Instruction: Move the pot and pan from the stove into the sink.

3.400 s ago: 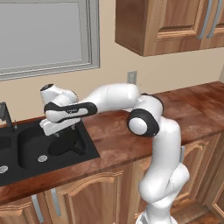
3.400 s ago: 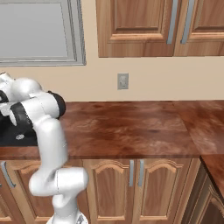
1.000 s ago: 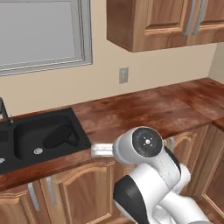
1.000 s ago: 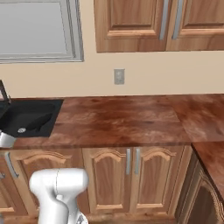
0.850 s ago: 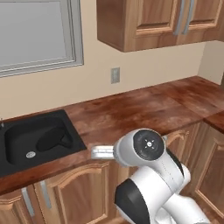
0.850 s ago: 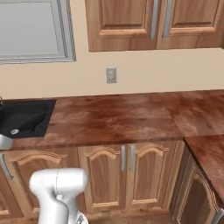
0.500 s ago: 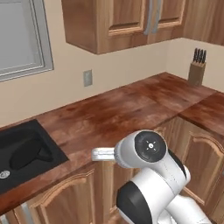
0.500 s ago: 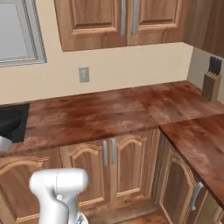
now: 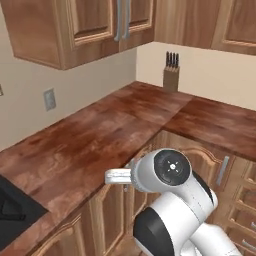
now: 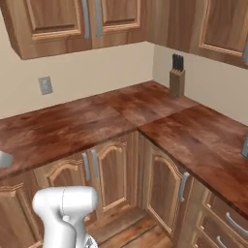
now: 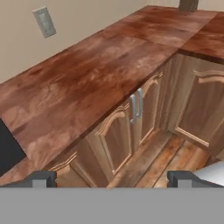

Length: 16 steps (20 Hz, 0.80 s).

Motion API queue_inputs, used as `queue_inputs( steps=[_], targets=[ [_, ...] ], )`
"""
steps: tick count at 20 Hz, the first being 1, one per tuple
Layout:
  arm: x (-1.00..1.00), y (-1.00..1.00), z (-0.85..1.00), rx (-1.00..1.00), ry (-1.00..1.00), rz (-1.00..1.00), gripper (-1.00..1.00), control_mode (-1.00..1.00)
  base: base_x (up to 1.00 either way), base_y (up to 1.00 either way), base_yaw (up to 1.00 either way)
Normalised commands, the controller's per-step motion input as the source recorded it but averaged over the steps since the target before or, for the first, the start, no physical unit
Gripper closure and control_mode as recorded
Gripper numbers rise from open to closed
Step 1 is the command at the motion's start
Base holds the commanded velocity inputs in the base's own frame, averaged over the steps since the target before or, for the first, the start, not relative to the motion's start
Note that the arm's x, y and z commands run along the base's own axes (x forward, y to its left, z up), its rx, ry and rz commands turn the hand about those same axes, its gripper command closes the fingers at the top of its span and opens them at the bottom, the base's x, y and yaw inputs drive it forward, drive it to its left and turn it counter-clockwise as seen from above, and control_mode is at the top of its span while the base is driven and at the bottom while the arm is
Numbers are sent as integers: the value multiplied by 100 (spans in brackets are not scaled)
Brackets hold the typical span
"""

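In the left base view, my whole picture has swung to the right compared with a moment ago. This is my base that drives and turns; the things themselves did not move. The sink (image 9: 15, 212), which was broad in front of me some seconds ago, is now just a black corner at the lower left edge. Something dark with a pale outline lies inside it, but it is cut by the edge, so I cannot tell if it is the pot or the pan. The brown table (image 9: 95, 145) runs away from it to a corner, where a knife block (image 9: 171, 75) stands by the wall. My arm is folded low in front of the cupboards.

In the right base view, I see the same table (image 10: 72, 128), a wall socket (image 10: 46, 85) and the knife block (image 10: 177, 77). No pot, pan or stove is here, so I judge that I am on the way to the stove to fetch the second piece.

In the hand view, my pincer (image 11: 111, 177) is spread wide, with nothing between the two tips. It looks along the table (image 11: 87, 83) and down to the cupboard doors (image 11: 131, 118) and the wooden floor. A black sliver at the left edge is the sink (image 11: 6, 151).
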Motion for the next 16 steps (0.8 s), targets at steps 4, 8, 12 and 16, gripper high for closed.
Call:
queue_inputs(
  steps=[4, 8, 12, 16],
  targets=[
    [0, 0, 0, 0, 0, 0, -100, 100, 0, 0, -50],
    [0, 0, 0, 0, 0, 0, -100, 100, 0, -4, -49],
    [0, 0, 0, 0, 0, 0, -100, 100, 2, -7, -48],
    [0, 0, 0, 0, 0, 0, -100, 100, 5, -11, -48]
  ],
)
